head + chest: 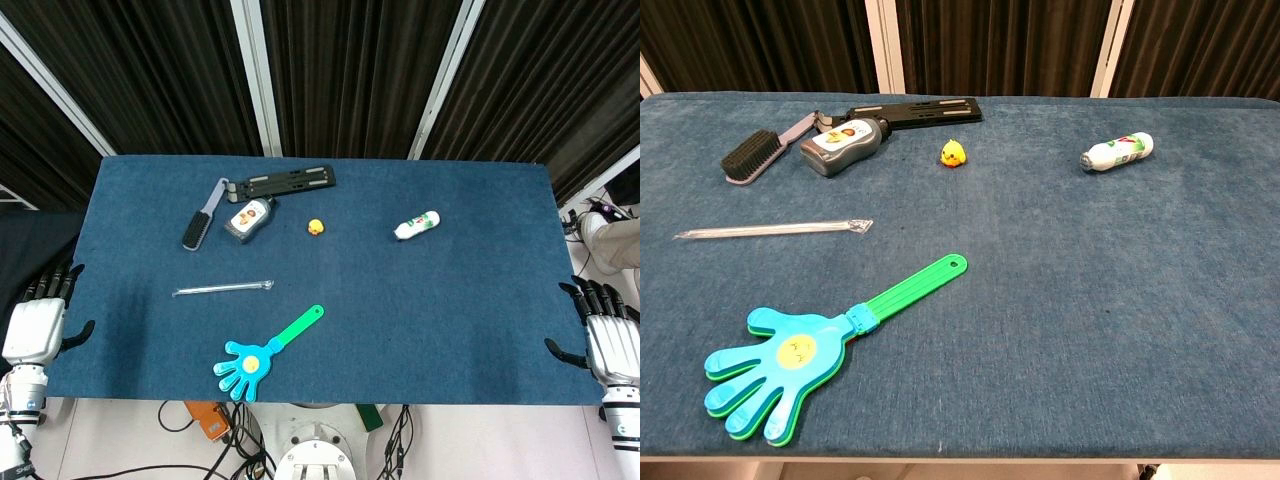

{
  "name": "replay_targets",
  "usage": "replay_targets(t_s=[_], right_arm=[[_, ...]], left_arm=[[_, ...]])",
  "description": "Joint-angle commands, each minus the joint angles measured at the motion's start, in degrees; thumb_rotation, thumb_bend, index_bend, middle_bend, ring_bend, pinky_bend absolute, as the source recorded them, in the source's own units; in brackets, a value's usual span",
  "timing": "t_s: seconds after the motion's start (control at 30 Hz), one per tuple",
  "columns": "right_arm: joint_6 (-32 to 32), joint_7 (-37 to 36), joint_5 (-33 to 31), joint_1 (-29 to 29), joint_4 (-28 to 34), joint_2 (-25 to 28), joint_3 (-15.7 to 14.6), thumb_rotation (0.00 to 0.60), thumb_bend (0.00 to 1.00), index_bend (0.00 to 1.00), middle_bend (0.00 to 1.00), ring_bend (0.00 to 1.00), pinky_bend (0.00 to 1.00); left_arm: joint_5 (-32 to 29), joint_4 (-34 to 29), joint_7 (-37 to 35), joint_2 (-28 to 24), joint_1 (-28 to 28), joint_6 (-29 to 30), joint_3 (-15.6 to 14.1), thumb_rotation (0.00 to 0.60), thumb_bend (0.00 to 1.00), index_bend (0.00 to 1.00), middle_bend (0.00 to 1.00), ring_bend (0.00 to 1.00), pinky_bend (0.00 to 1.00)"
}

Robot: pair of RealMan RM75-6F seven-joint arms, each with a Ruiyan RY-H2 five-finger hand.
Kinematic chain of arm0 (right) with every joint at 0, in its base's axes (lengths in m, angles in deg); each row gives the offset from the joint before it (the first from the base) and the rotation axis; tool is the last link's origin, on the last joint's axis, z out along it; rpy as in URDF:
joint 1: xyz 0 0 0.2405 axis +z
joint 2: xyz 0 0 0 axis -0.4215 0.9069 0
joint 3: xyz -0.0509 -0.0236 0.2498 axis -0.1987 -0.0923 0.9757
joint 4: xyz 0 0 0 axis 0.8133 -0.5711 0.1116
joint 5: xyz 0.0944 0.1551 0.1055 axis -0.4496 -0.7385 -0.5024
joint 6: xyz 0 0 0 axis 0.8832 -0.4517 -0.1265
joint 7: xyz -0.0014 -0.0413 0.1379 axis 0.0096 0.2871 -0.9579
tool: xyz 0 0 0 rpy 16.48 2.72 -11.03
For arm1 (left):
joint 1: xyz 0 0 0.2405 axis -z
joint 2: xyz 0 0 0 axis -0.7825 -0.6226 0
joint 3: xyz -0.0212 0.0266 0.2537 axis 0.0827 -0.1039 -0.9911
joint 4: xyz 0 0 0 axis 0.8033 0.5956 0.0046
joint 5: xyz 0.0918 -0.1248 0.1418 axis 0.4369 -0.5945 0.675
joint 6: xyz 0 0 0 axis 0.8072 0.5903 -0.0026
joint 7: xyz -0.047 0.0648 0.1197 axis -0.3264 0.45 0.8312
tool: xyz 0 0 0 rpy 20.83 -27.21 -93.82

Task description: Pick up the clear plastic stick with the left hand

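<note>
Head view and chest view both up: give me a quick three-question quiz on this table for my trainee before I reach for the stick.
1. True or false: the left hand already holds the clear plastic stick.
2. Which thing lies nearest the stick on the side toward the robot? A) yellow duck B) hand-shaped clapper C) white bottle
3. Fill in: the brush lies beside the grey ____ with the label.

Key:
1. False. Both hands hang open off the table's side edges, the right hand too, and the stick lies untouched.
2. B.
3. Bottle; in the chest view the brush handle reaches the long black object's left end.
</note>
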Motion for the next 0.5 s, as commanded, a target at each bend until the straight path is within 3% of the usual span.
replay_targets(t_s=[0.03, 0.33, 0.5], right_arm=[[0.1, 0.1, -0.1, 0.0, 0.0, 0.0, 0.0, 0.600, 0.30, 0.21, 0.14, 0.11, 0.08], [0.0, 0.1, -0.3, -0.1, 0.2, 0.0, 0.0, 0.600, 0.30, 0.21, 0.14, 0.11, 0.08], [0.7, 0.4, -0.3, 0.2, 0.7, -0.1, -0.2, 0.600, 0.30, 0.21, 0.14, 0.11, 0.08]], left_arm=[[-0.1, 0.1, -0.1, 0.0, 0.0, -0.1, 0.0, 0.600, 0.26, 0.06, 0.00, 0.00, 0.14], [0.2, -0.2, -0.2, 0.0, 0.2, -0.4, -0.1, 0.600, 0.26, 0.06, 0.00, 0.00, 0.14], [2.0, -2.3, -4.1, -0.4, 1.1, -3.1, -1.2, 0.600, 0.26, 0.06, 0.00, 0.00, 0.14]])
